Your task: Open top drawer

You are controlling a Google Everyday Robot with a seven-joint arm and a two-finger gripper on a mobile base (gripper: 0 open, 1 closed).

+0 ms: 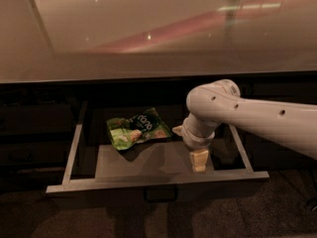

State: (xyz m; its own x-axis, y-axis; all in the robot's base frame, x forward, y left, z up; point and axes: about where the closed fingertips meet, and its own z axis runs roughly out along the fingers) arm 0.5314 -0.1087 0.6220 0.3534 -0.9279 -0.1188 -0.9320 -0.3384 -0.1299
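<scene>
Dim room. Pale glossy counter [148, 43] fills the upper view, streaked with reflected lights; dark cabinet fronts below it, dark floor [49, 217] at the bottom.

Top drawer [148, 181] stands pulled well out beneath the counter, grey inside, loop handle [161, 195] centred on its front. Green bag [138, 129] lies toward the back, left of centre.

White arm [257, 115] enters from the right. End effector [199, 161] points down inside the drawer, right of centre, just behind the front wall, apart from the bag. How far open it is: fully. Nothing seen in its hold.
</scene>
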